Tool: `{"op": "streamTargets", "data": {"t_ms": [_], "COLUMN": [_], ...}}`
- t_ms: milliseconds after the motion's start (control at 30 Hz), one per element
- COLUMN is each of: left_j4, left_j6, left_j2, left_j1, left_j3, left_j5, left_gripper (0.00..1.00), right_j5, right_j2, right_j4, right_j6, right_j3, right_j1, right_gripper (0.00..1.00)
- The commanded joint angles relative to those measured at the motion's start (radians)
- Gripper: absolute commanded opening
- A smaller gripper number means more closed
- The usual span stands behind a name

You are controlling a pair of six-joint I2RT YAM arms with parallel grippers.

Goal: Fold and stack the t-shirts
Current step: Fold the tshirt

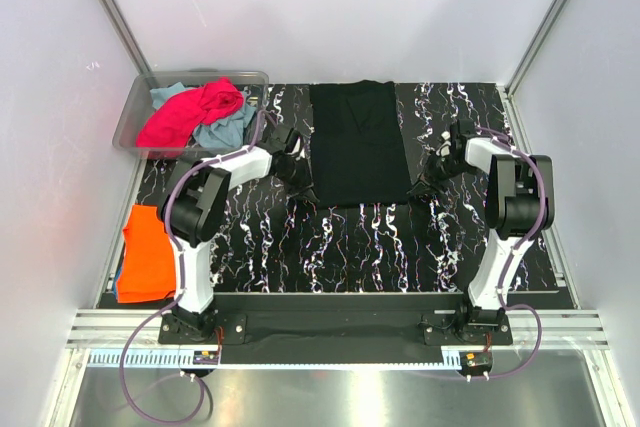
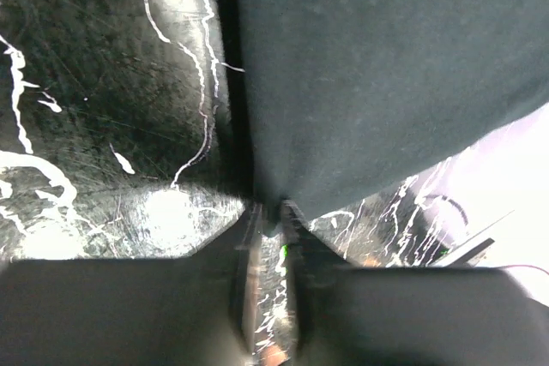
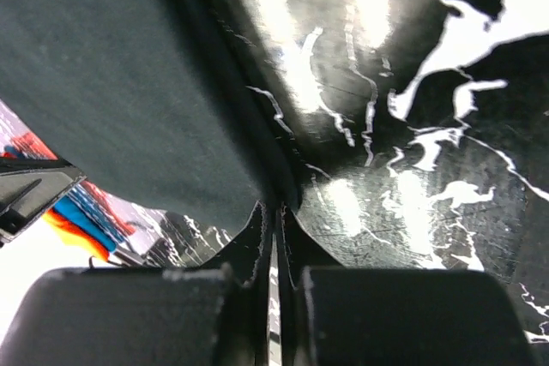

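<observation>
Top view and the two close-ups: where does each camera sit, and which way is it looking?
Top external: above and behind the arms, looking down at the table; both whole arms show.
Left wrist: on the left arm, looking along the left gripper, shut on the black t-shirt.
Right wrist: on the right arm, looking along the right gripper, pinching the same shirt.
Shared: all three show the black t-shirt on the marbled table.

In the top view, the teal-blue t-shirt (image 1: 225, 132) in the clear bin (image 1: 130, 112) is mostly hidden under the pink t-shirt (image 1: 190, 112). At the left edge of the table (image 1: 330, 247), only a thin blue strip (image 1: 118, 285) peeks out from under the orange t-shirt (image 1: 148, 252). In both wrist views, the black t-shirt (image 2: 377, 75) runs off the top edge. The fingers of the left gripper (image 2: 274, 219) look blurry.
</observation>
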Motion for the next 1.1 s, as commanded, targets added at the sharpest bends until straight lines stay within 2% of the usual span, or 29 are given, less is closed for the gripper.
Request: {"op": "streamTargets", "data": {"t_ms": [0, 133, 267, 400, 433, 467, 500, 533, 567, 600, 667, 700, 800, 900, 1067], "left_j4": [0.028, 0.014, 0.015, 0.015, 0.012, 0.009, -0.001, -0.009, -0.017, -0.049, -0.089, -0.119, -0.124, -0.124, -0.123], "left_j6": [0.011, 0.019, 0.025, 0.011, 0.014, 0.017, 0.024, 0.03, 0.037, 0.065, 0.117, 0.135, 0.181, 0.205, 0.208], "left_j2": [0.004, -0.037, -0.159, -0.29, -0.316, -0.35, -0.408, -0.44, -0.462, -0.485, -0.476, -0.438, -0.338, -0.176, 0.03], "left_j1": [0.007, 0.006, -0.005, -0.031, -0.036, -0.047, -0.05, -0.05, -0.05, -0.048, -0.044, -0.039, -0.004, 0.035, 0.081], "left_j3": [-0.014, -0.077, -0.192, -0.365, -0.387, -0.405, -0.428, -0.43, -0.427, -0.391, -0.321, -0.245, -0.133, 0.022, 0.226], "left_j5": [0.041, 0.059, 0.055, 0.053, 0.047, 0.039, 0.023, 0.018, 0.013, -0.001, -0.022, -0.048, -0.041, -0.035, -0.031], "left_gripper": [0.0, 0.0, 0.0, 0.0, 0.15, 0.29, 0.42, 0.48, 0.58, 0.62, 0.74, 0.75, 0.76, 0.74, 0.73], "right_j5": [0.055, 0.061, 0.085, 0.066, 0.066, 0.065, 0.075, 0.084, 0.094, 0.107, 0.117, 0.121, 0.14, 0.12, 0.072], "right_j2": [-0.059, -0.16, -0.293, -0.433, -0.456, -0.502, -0.523, -0.54, -0.56, -0.559, -0.498, -0.463, -0.306, -0.153, 0.034], "right_j4": [0.006, 0.004, 0.001, -0.014, -0.034, -0.042, -0.049, -0.057, -0.059, -0.059, -0.056, -0.056, -0.054, -0.059, -0.068], "right_j6": [0.035, 0.093, 0.161, 0.227, 0.23, 0.225, 0.221, 0.213, 0.204, 0.166, 0.1, 0.075, 0.006, -0.031, -0.031], "right_j3": [-0.036, -0.169, -0.318, -0.487, -0.501, -0.512, -0.517, -0.509, -0.497, -0.451, -0.388, -0.304, -0.128, 0.038, 0.226], "right_j1": [0.006, 0.008, 0.025, 0.025, 0.025, 0.025, 0.025, 0.025, 0.025, 0.026, 0.025, 0.025, 0.025, 0.025, 0.025], "right_gripper": [0.0, 0.0, 0.0, 0.01, 0.03, 0.24, 0.32, 0.37, 0.45, 0.53, 0.6, 0.64, 0.64, 0.63, 0.54]}}
